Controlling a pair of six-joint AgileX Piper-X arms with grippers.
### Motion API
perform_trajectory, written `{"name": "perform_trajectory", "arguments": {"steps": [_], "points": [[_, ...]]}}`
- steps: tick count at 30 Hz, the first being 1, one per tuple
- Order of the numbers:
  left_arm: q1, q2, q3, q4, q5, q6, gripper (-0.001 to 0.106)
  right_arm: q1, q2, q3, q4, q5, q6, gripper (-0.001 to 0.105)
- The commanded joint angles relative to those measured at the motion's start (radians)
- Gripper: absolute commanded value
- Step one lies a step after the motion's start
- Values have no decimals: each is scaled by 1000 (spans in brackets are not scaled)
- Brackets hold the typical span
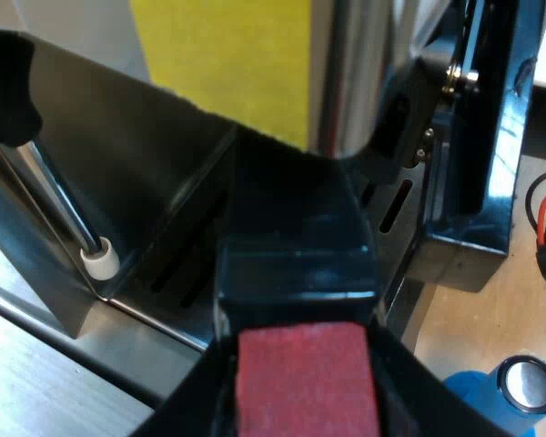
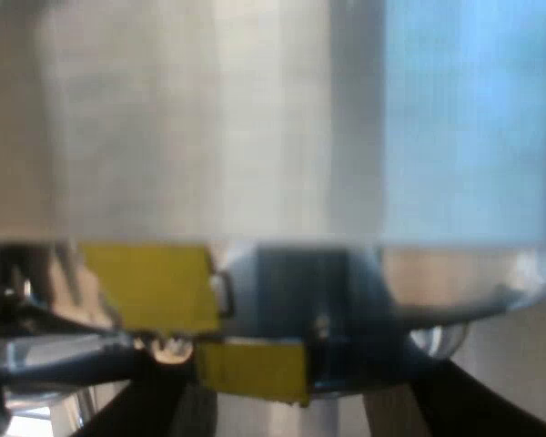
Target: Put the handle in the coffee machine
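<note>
My left gripper [image 1: 300, 401] is shut tight on the handle [image 1: 296, 264], with one black finger on each side of its red end [image 1: 302, 378]. The handle points straight out ahead of the fingers to the front of the espresso machine [image 1: 118, 182]. Its far end sits under the round metal part [image 1: 350, 82] there. I cannot tell if it is locked in. A steam pipe [image 1: 59, 205] with a white tip stands beside the handle. A blue tamper [image 1: 514, 387] rests on the table [image 1: 464, 337] near this gripper. My right gripper [image 2: 300, 405] has its fingers wide apart, holds nothing, and is very close to a shiny metal wall [image 2: 209, 118].

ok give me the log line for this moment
left gripper: shut on dark red-ended handle | handle: at silver espresso machine front | lock: cannot tell | blue metal-topped tamper: beside machine
</note>
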Motion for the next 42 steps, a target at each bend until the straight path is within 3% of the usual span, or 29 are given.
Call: {"name": "perform_trajectory", "arguments": {"steps": [1, 7, 19, 24, 30, 33, 38, 39, 40, 42], "points": [[2, -29, -18, -40, 120, -4, 0, -8, -13, -12, -102, 2, -16, 42], [2, -29, -18, -40, 120, -4, 0, -6, -13, -12, -104, 31, 20, 42], [2, -29, -18, -40, 120, -4, 0, -6, -13, -12, -109, 30, 22, 42], [2, -29, -18, -40, 62, -7, 0, -6, -13, -12, -112, 30, 22, 42], [2, -29, -18, -40, 59, -7, 2, -6, -13, -12, -117, 30, 22, 42], [2, -29, -18, -38, 59, -7, 18, -6, -13, -12, -134, 30, 22, 42], [2, -29, -18, -38, 59, -7, 29, -6, -13, -12, -149, 30, 22, 42], [2, -29, -18, -38, 59, -7, 35, -6, -13, -12, -149, 30, 22, 42], [2, -29, -18, -35, 59, -7, 64, -6, -13, -12, -152, 30, 22, 42], [2, -29, -18, -35, 59, -7, 64, -6, -13, -14, -159, 30, 22, 42]]}}
